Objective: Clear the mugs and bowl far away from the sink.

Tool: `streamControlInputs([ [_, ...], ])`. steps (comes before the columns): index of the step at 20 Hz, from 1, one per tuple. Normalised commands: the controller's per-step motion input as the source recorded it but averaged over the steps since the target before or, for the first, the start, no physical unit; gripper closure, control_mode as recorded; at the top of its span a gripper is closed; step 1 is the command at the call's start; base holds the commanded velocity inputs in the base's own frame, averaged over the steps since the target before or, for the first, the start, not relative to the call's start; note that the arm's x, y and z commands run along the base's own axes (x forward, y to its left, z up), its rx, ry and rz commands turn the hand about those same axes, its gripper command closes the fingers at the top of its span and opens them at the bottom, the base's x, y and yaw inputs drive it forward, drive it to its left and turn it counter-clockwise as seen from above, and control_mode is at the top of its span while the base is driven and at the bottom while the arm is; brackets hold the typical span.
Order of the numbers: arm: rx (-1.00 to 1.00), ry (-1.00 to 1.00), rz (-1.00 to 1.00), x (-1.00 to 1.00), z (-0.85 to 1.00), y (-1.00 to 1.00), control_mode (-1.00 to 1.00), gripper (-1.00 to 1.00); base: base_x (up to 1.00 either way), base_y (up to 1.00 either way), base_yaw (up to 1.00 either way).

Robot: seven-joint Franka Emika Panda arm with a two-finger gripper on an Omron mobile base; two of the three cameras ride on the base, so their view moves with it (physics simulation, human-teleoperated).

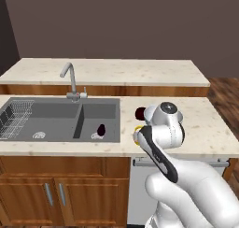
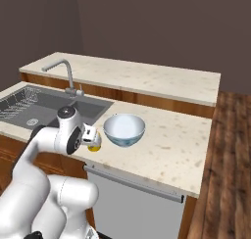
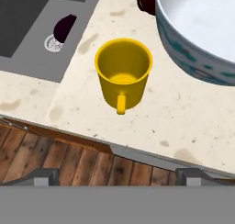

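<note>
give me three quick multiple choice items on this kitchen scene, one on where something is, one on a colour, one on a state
1. Where is the dark eggplant near the drain?
A. in the sink's right basin
B. on the raised back counter
C. inside the bowl

2. What colour is the mug below the pincer?
A. green
B. yellow
C. white

3. How does the yellow mug stand?
A. upside down
B. on its side
C. upright, mouth up

Answers:
1 A, it sits by the round drain inside the sink.
2 B, the hand view shows it bright yellow beside the bowl.
3 C, its open mouth faces up, showing the inside.
</note>
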Motion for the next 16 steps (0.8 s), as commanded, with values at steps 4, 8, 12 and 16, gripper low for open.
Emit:
streamControlInputs([
  [4,0.00,0.00,0.00,0.30,-0.25,0.00,-1.00,-1.00,0.00,0.00,0.00],
  [8,0.00,0.00,0.00,0.14,-0.19,0.00,-1.00,-1.00,0.00,0.00,0.00],
  [12,0.00,0.00,0.00,0.00,-0.18,0.00,-1.00,-1.00,0.00,0.00,0.00],
  [16,0.00,0.01,0.00,0.12,-0.28,0.00,-1.00,-1.00,0.00,0.00,0.00],
])
